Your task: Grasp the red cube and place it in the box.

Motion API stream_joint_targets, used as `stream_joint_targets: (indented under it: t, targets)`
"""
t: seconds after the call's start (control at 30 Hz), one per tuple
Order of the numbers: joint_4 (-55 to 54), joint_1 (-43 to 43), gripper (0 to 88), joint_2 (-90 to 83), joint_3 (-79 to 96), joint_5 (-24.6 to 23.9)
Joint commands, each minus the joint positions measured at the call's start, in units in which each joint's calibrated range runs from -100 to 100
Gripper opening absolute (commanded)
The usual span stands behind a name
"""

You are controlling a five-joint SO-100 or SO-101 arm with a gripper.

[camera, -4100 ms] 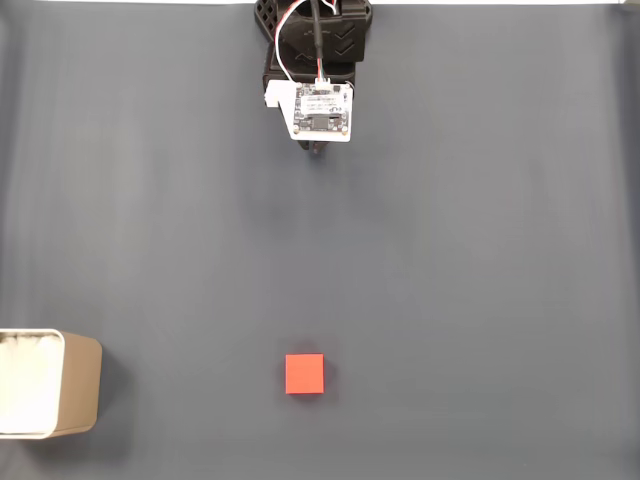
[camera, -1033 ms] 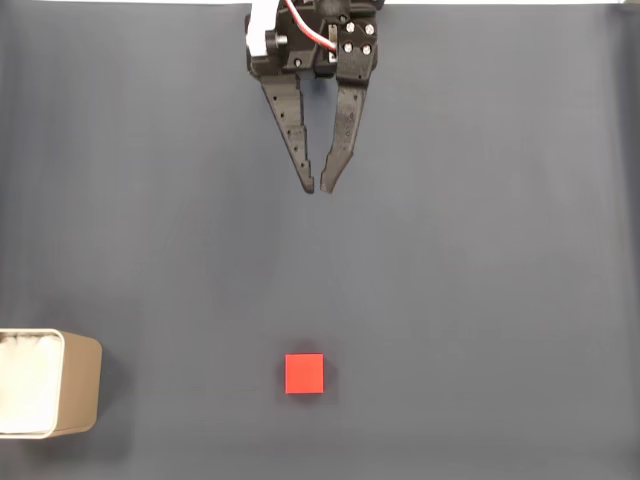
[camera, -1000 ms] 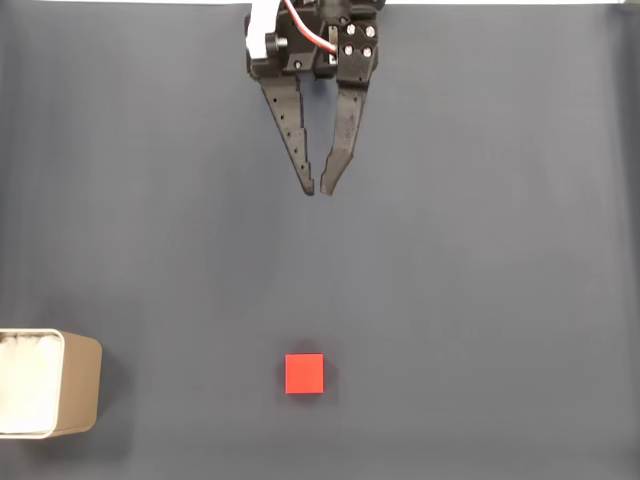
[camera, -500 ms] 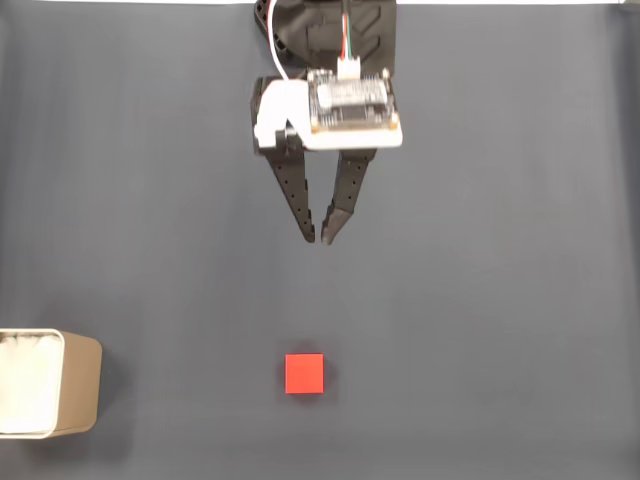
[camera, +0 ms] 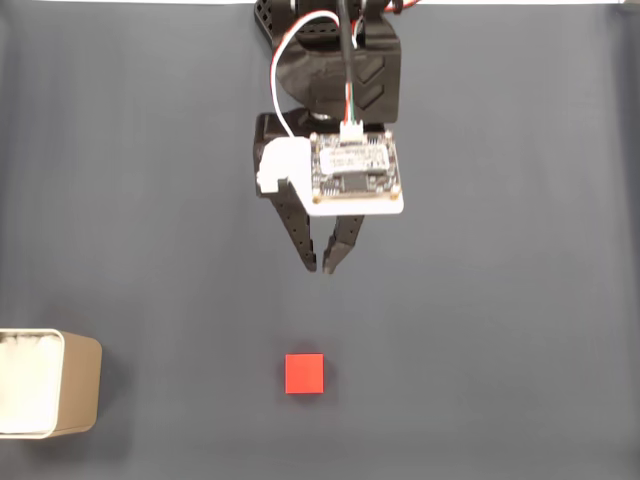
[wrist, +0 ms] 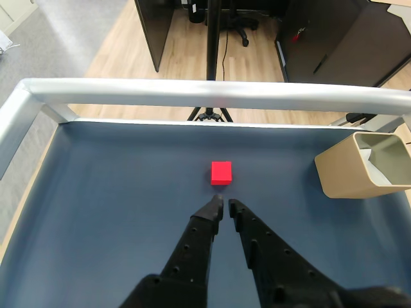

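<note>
We've brought the black two-finger claw (camera: 321, 268) further out over the dark blue-grey bench (camera: 500, 300) vs. half a sec ago; tips sat nearer the arm base then, now approx. halfway to the small matte red-orange cube (camera: 304, 374). Fingers are nearly together, tips w/ just a sliver of gap, nothing held; same in the wrist view (wrist: 224, 206). Cube hasn't budged: flat on the bench, straight ahead of the tips, still well apart. The beige round-cornered box w/ white interior (camera: 75, 385) sits at the fixed view's lower left edge, well off from the cube. So approach is on line; we reckon the claw must spread before reaching it.
</note>
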Motion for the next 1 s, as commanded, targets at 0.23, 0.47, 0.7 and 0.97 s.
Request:
stream_joint_targets:
  t: [0.23, 0.47, 0.7, 0.97]
  targets:
    - [0.97, 0.79, 2.1, 4.87, -6.42, -0.93]
    - [0.89, 1.21, 8.5, 8.68, -8.43, -1.95]
    - [0.39, 1.99, 14.1, 12.06, -9.61, -1.81]
    - [-1.49, 3.2, 17.6, 16.74, -10.8, -0.24]
